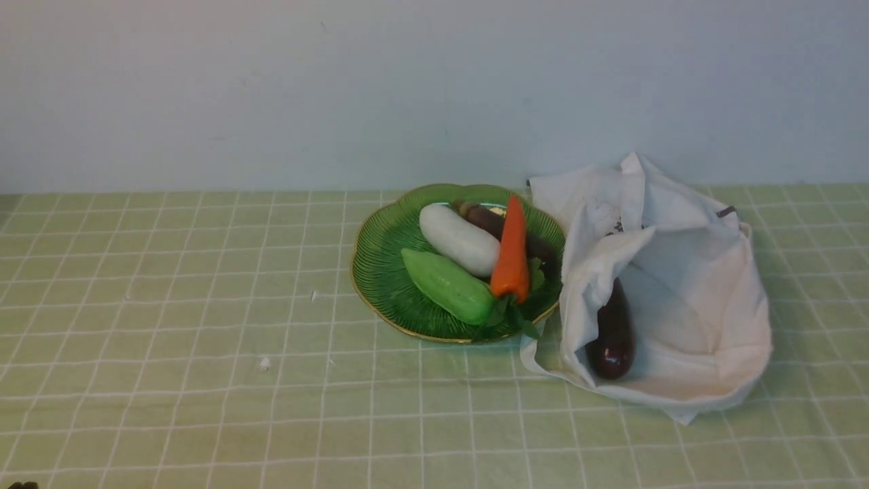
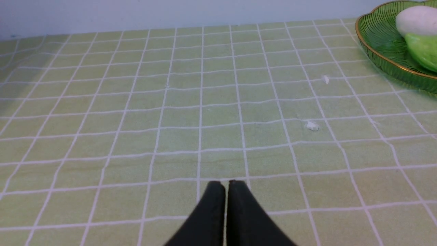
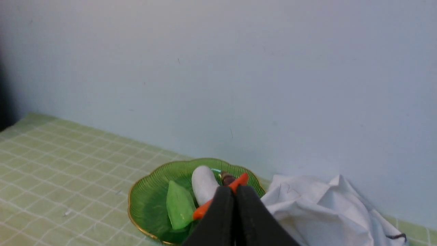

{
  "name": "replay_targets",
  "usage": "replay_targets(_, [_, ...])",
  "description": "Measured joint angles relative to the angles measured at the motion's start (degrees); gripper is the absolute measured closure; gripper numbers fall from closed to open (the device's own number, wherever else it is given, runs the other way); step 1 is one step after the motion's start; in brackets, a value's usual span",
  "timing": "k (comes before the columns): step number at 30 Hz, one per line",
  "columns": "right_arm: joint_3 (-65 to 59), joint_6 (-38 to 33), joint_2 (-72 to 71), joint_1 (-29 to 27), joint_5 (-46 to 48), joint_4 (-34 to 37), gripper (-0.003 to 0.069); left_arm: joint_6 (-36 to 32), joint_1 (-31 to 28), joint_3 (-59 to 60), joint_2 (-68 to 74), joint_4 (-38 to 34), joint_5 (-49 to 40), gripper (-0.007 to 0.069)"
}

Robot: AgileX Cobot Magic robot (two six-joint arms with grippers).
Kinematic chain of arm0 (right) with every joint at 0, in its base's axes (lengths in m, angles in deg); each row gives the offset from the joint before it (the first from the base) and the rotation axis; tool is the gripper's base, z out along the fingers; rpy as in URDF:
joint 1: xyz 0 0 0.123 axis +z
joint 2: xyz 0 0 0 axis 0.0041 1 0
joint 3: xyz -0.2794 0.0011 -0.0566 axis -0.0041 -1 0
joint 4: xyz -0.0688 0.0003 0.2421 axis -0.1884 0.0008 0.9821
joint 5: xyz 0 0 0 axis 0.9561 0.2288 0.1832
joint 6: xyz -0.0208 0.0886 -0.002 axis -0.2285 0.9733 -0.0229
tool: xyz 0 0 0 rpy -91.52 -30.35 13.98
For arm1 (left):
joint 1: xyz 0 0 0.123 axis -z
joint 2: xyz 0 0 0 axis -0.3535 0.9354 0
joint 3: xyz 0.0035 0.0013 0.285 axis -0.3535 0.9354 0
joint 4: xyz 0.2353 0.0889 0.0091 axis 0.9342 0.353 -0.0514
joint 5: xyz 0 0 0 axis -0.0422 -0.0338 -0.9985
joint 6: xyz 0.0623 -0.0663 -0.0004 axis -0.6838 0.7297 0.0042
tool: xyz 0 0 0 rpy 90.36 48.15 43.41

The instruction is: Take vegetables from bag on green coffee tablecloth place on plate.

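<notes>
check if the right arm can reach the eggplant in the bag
Probably yes: the eggplant lies uncovered in the open mouth of the bag, on that arm's side. The right pincer is shut and must open first.

Pale blue wall (image 1: 271,81), white scraps (image 1: 264,364)

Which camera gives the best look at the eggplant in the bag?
The front view: the eggplant lies exposed in the open bag. The left wrist view shows neither, only tablecloth and part of the plate. The right wrist view shows the bag's outer folds; the eggplant is hidden.
</notes>
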Motion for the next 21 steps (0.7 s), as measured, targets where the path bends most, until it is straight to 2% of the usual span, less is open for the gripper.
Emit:
replay_targets(5, [-3.7, 0.0, -1.7, 0.0, -6.5, 0.0, 0.0673, 0.0, 0.0, 0.0, 0.0, 0.0, 0.0, 0.0629])
replay_targets(21, [-3.9, -0.1, -1.7, 0.0, -7.4, 0.0, 0.0673, 0.0, 0.0, 0.0, 0.0, 0.0, 0.0, 0.0629])
